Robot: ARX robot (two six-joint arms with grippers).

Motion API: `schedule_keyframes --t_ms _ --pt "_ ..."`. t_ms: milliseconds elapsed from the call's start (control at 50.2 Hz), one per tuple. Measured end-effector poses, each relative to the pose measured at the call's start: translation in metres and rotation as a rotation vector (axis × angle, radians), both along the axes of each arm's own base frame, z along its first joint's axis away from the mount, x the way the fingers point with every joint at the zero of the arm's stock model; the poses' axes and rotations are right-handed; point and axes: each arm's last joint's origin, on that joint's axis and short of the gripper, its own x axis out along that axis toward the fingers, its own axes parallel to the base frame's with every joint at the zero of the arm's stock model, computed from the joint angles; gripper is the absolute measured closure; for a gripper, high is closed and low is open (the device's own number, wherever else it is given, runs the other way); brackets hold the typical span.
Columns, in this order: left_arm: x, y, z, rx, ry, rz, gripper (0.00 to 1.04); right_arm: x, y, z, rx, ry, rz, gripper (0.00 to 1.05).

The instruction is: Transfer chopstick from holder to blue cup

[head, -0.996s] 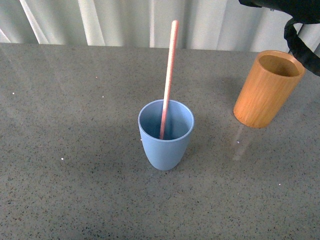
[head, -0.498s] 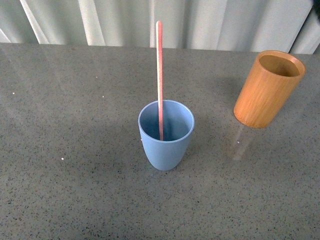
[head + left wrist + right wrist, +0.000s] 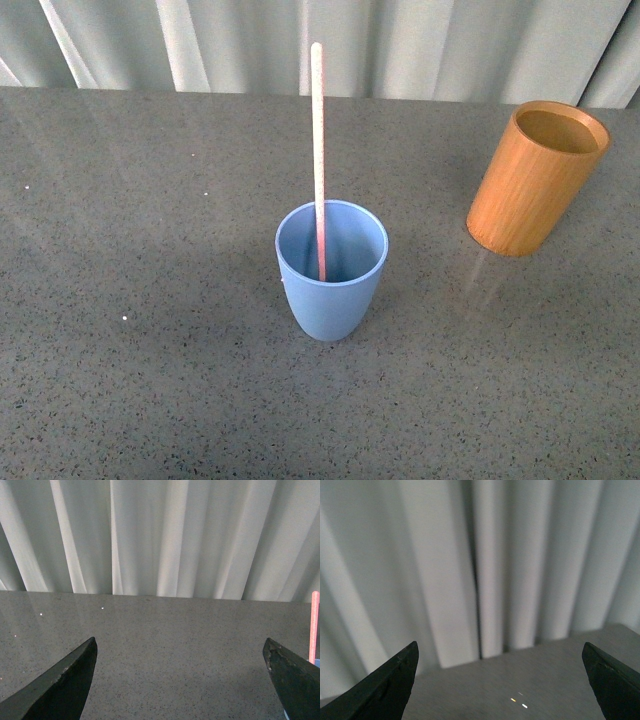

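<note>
In the front view the pale pink chopstick stands almost upright in the light blue cup at the middle of the table. The orange-brown wooden holder stands at the right, with nothing visible inside. Neither arm shows in the front view. My left gripper is open and empty, facing bare table; the chopstick's top shows at the edge of its view. My right gripper is open and empty, facing the curtain.
A grey speckled table carries both cups. A pale pleated curtain hangs along the far edge of the table.
The right arm left the upper right of the front view. The chopstick, leaning right one second ago, now stands nearly upright in the blue cup.
</note>
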Motion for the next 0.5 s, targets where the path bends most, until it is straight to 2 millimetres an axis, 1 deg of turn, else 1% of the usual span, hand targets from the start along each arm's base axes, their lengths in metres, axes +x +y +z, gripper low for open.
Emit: schedule_keyframes --t_ms 20,60,120,159,219,259,299,319,359,378,398,498 --pt "0.000 0.000 0.000 0.000 0.000 0.000 0.07 -0.004 -0.003 -0.002 -0.002 0.007 -0.014 0.10" --pt "0.000 0.000 0.000 0.000 0.000 0.000 0.07 -0.018 -0.013 -0.011 -0.008 0.040 -0.067 0.10" --pt "0.000 0.000 0.000 0.000 0.000 0.000 0.07 -0.031 -0.021 -0.021 -0.009 0.065 -0.118 0.10" --pt "0.000 0.000 0.000 0.000 0.000 0.000 0.07 -0.036 -0.023 -0.023 -0.009 0.067 -0.136 0.10" --pt "0.000 0.000 0.000 0.000 0.000 0.000 0.07 -0.038 -0.024 -0.023 -0.011 0.058 -0.136 0.10" --pt "0.000 0.000 0.000 0.000 0.000 -0.001 0.07 -0.039 -0.025 -0.022 -0.016 0.051 -0.068 0.13" --pt "0.000 0.000 0.000 0.000 0.000 -0.001 0.07 -0.041 -0.024 -0.023 -0.025 0.046 0.067 0.20" --pt "0.000 0.000 0.000 0.000 0.000 -0.001 0.07 -0.042 -0.024 -0.025 -0.028 0.046 0.097 0.22" --pt "0.000 0.000 0.000 0.000 0.000 0.000 0.07 -0.045 -0.020 -0.030 -0.033 0.050 0.200 0.29" --pt "0.000 0.000 0.000 0.000 0.000 0.000 0.07 -0.045 -0.019 -0.032 -0.033 0.050 0.221 0.31" --pt "0.000 0.000 0.000 0.000 0.000 0.001 0.07 -0.048 -0.017 -0.037 -0.036 0.055 0.264 0.36" --pt "0.000 0.000 0.000 0.000 0.000 0.001 0.07 -0.058 -0.010 -0.052 -0.040 0.056 0.290 0.58"
